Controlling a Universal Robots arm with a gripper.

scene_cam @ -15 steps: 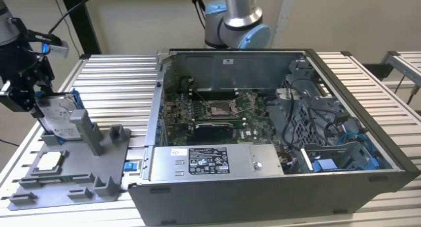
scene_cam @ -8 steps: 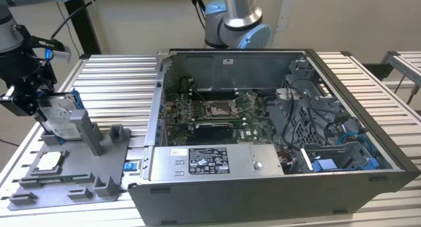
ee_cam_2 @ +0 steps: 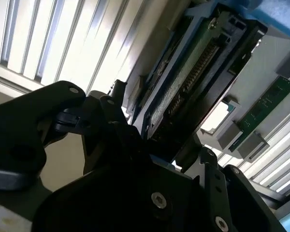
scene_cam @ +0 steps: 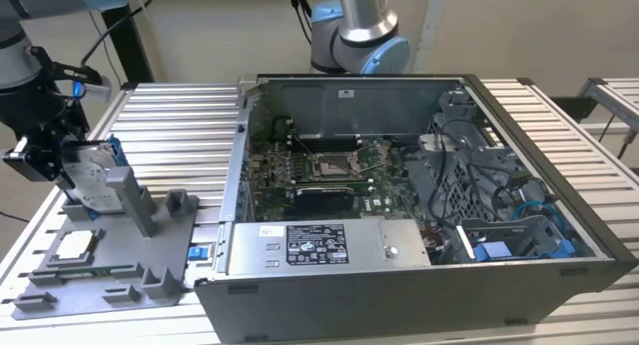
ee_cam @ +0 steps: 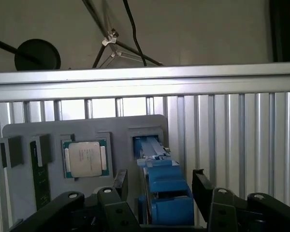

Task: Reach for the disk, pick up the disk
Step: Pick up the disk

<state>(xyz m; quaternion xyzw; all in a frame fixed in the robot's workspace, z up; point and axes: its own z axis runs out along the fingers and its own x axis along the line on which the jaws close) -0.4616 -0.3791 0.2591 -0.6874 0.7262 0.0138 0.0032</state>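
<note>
Over the grey holder [ee_cam: 117,129], the parted pincer [ee_cam: 160,177] straddles the disk [ee_cam: 167,191]

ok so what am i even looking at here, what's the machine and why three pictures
It is a robot arm working at a slatted metal table. The exterior view comes from a camera standing off the arm; both wrist views come from cameras riding on the arm, looking past its gripper. On the table sit an open computer case and a grey tray holding a square chip and the disk, a blue-edged drive standing on edge. The jaws stand on either side of the disk with a gap on one side, so nothing seems held yet.
</note>
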